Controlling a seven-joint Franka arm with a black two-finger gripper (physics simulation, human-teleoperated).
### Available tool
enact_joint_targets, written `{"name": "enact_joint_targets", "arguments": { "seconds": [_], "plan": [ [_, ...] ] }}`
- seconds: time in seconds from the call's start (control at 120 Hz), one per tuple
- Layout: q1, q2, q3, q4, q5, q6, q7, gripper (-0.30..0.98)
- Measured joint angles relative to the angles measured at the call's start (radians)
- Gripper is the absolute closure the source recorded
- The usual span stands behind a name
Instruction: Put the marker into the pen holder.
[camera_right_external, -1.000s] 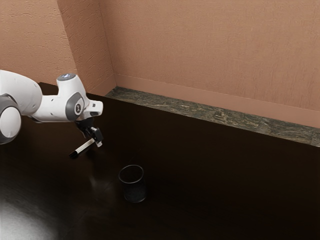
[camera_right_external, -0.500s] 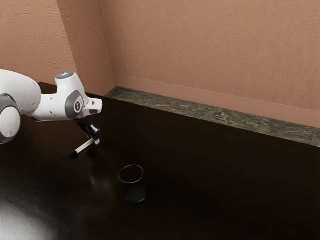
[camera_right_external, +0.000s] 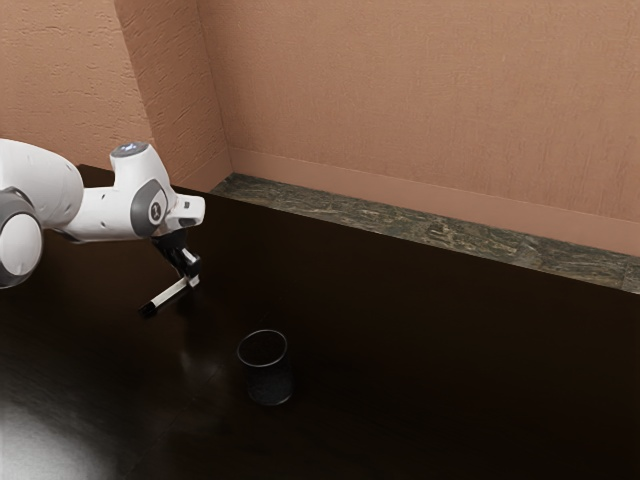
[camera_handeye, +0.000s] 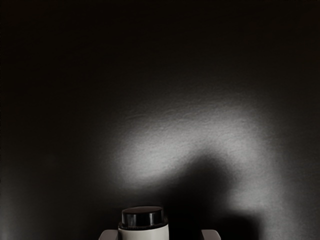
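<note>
Pen holder (camera_right_external: 269, 386), one: black, round, stands upright on the dark table (camera_right_external: 450, 350). Marker (camera_right_external: 168, 295), one: white and black, outside the pen holder, toward the exterior view's left. Gripper (camera_right_external: 191, 279), one: fingers apart, marker between, a gap on one side, nothing gripped.

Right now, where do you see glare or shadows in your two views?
Exterior view: pale glare on the dark table at the lower left corner, and the black pen holder nearly melting into the tabletop except for its lighter rim; wrist view: a hazy bright patch, with a soft-edged dark shadow cutting into it near the marker.
</note>
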Motion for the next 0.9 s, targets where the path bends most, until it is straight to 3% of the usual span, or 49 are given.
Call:
{"name": "enact_joint_targets", "arguments": {
  "seconds": [0.617, 0.725, 0.9],
  "plan": [
    [0.003, 0.027, 0.000, 0.027, -0.003, 0.006, 0.004, 0.57],
    [0.001, 0.024, 0.001, 0.027, 0.005, 0.008, -0.003, 0.68],
    [-0.003, 0.016, 0.001, 0.024, 0.010, 0.009, -0.010, 0.73]
  ]
}}
